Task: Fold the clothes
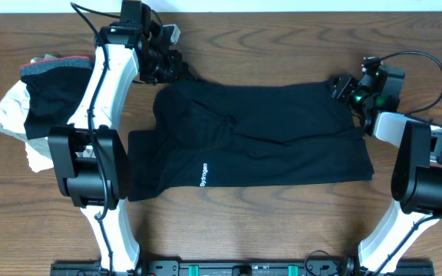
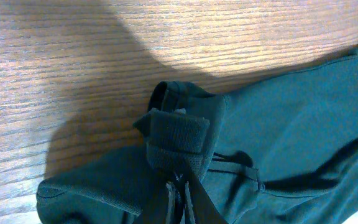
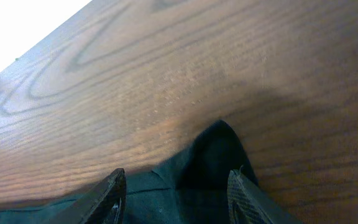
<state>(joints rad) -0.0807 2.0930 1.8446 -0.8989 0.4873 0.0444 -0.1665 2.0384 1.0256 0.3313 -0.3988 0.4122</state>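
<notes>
Overhead showed the black garment (image 1: 259,138) spread flat on the table (image 1: 282,38). My left gripper (image 1: 167,67) sat at one far corner and my right gripper (image 1: 344,88) at the other, with a pile of other clothes (image 1: 29,100) outboard of the left arm. Left wrist showed the jaws pinched tight on a bunched, cuff-like band of the dark cloth, the rest trailing off ahead of them. Right wrist showed the fingers (image 3: 110,196) spread wide and holding nothing, with the garment's corner peaking between them. I judged this to be the corner grasp before a fold. Next, the right needed to close on that corner, then both arms would have to lift and carry the edge over together.
</notes>
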